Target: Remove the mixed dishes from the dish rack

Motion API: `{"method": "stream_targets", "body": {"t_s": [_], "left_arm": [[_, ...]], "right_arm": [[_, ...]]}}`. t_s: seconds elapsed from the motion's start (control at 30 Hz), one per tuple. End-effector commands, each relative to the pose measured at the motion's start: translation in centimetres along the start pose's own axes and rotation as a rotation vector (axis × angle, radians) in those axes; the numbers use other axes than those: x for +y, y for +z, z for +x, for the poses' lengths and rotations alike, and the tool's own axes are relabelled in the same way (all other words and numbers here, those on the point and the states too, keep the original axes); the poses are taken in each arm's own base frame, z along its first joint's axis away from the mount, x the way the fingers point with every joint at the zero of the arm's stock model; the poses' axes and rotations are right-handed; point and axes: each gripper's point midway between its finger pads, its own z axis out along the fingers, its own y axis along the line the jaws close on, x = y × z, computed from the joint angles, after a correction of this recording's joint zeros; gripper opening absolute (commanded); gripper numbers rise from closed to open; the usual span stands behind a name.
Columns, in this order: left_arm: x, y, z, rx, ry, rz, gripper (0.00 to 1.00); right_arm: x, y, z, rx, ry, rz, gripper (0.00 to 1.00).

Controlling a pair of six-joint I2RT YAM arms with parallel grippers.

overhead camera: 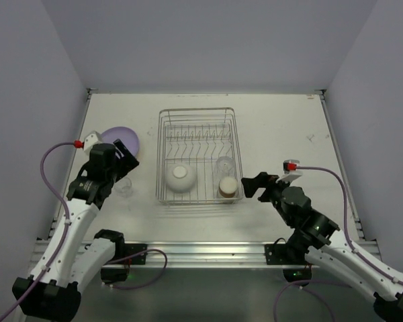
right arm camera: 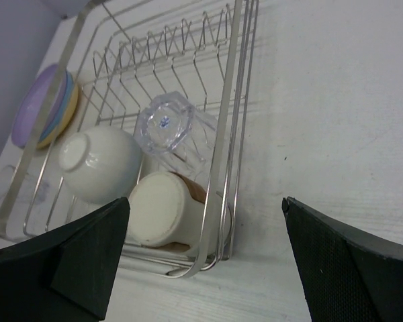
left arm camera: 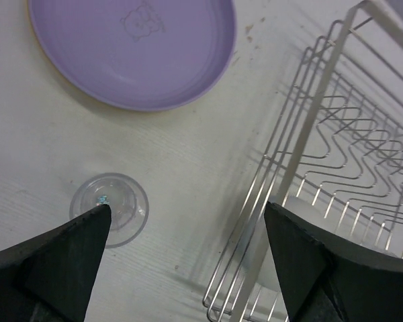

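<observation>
The silver wire dish rack [overhead camera: 162,154] stands mid-table. In it lie an upturned white bowl [overhead camera: 181,178], a clear glass [overhead camera: 224,164] and a cream and brown cup [overhead camera: 228,187], mouth down. A stack of plates with the purple one on top [overhead camera: 124,139] rests on the table left of the rack, and a second clear glass [overhead camera: 125,187] stands near it. My left gripper [overhead camera: 126,164] is open and empty above the table between that glass [left arm camera: 111,208] and the rack [left arm camera: 316,114]. My right gripper [overhead camera: 250,186] is open and empty just right of the rack, facing the cup [right arm camera: 164,208].
The right wrist view shows the bowl [right arm camera: 97,164], the glass [right arm camera: 171,131] and the plate stack [right arm camera: 43,107] with blue and tan-orange edges beyond the rack. Walls close the table on three sides. Bare table lies right of the rack.
</observation>
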Motion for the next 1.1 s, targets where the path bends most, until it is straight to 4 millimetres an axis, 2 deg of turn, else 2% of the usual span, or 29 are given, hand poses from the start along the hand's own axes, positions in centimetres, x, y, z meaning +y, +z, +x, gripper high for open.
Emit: {"method": "stream_targets", "body": {"t_s": [0.0, 0.07, 0.1, 0.17, 0.2, 0.27, 0.4, 0.67, 0.77, 0.87, 0.9, 1.07], "left_arm": [[-1.9, -1.1, -1.4, -0.069, 0.033, 0.141, 1.0], [-2.5, -1.9, -1.5, -0.086, 0.056, 0.197, 1.0], [-2.9, -2.0, -0.8, -0.063, 0.074, 0.239, 1.0], [-3.5, -2.4, -0.7, -0.075, 0.112, 0.298, 1.0], [-3.9, -2.7, -0.2, -0.057, 0.133, 0.335, 1.0], [-4.6, -3.4, -0.2, -0.071, 0.187, 0.401, 1.0], [-6.0, -5.1, 0.5, -0.068, 0.205, 0.532, 1.0], [-8.5, -8.9, 0.4, -0.123, 0.275, 0.76, 1.0], [-8.8, -9.4, 0.0, -0.121, 0.289, 0.768, 1.0], [-8.9, -9.4, -0.4, -0.118, 0.323, 0.75, 1.0], [-8.9, -9.8, -1.1, -0.141, 0.349, 0.738, 1.0], [-8.5, -10.2, -2.7, -0.212, 0.415, 0.695, 1.0]], "right_arm": [[3.4, 0.1, -2.1, 0.005, -0.055, -0.102, 0.99], [3.2, 1.0, -0.9, 0.099, -0.105, -0.048, 0.99], [4.3, 1.0, -2.1, 0.101, -0.103, -0.053, 0.99], [4.1, 2.0, -0.6, 0.203, -0.134, 0.008, 0.99], [5.4, 2.2, -1.6, 0.2, -0.13, -0.004, 0.99], [5.7, 3.0, -1.2, 0.225, -0.149, 0.016, 0.99], [7.5, 3.8, -2.0, 0.217, -0.16, -0.005, 0.99], [8.0, 5.2, -2.9, 0.251, -0.247, 0.08, 0.99], [8.3, 5.5, -2.8, 0.266, -0.252, 0.085, 0.99], [8.1, 6.3, -1.7, 0.306, -0.279, 0.116, 0.99], [8.3, 6.5, -1.9, 0.31, -0.284, 0.122, 0.99], [7.5, 8.3, -0.1, 0.395, -0.36, 0.214, 0.99]]}}
